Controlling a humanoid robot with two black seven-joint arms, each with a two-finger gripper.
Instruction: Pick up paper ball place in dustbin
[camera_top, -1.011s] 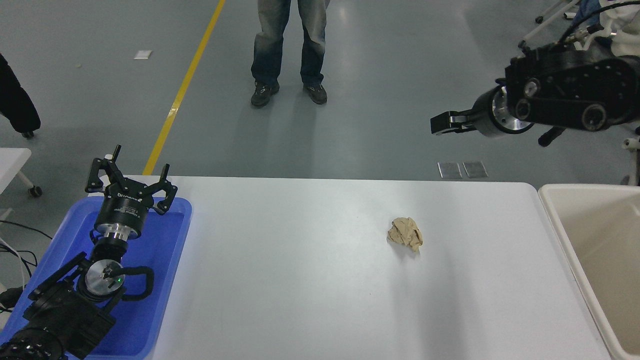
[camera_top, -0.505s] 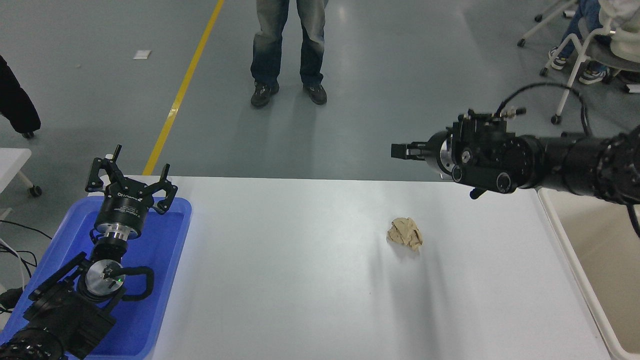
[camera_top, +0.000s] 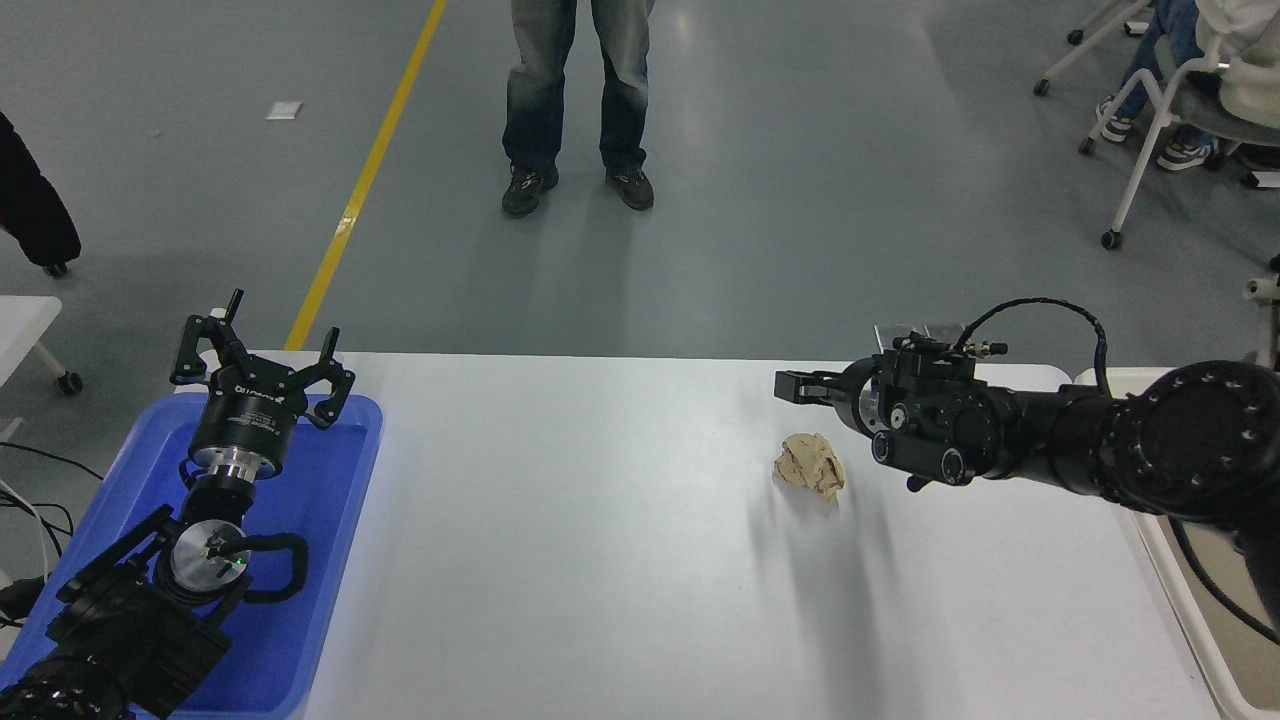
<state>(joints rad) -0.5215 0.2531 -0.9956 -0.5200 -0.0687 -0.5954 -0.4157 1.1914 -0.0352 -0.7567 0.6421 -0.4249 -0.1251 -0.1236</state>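
Place: lab or workshop hall | grey sealed floor (camera_top: 800, 200) | yellow floor line (camera_top: 365, 175) beyond white table (camera_top: 600, 560) | wheeled chair (camera_top: 1150, 130) far right

Bright and even, lit from overhead. Soft glare on the grey floor (camera_top: 700, 60), mild sheen across the white table (camera_top: 600, 560). Faint, diffuse shadows under the paper ball (camera_top: 811, 467). Sharp focus throughout, slight blur at corners.

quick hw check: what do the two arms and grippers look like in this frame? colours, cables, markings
Both arms are black. The left gripper has black linkage fingers on a cylindrical black body with white lettering, too small to read, above a silver metal ring; a silver wrist disc shows a small green light. The right gripper is slim and black, behind it a chunky black wrist with round silver fasteners and a looping black cable.
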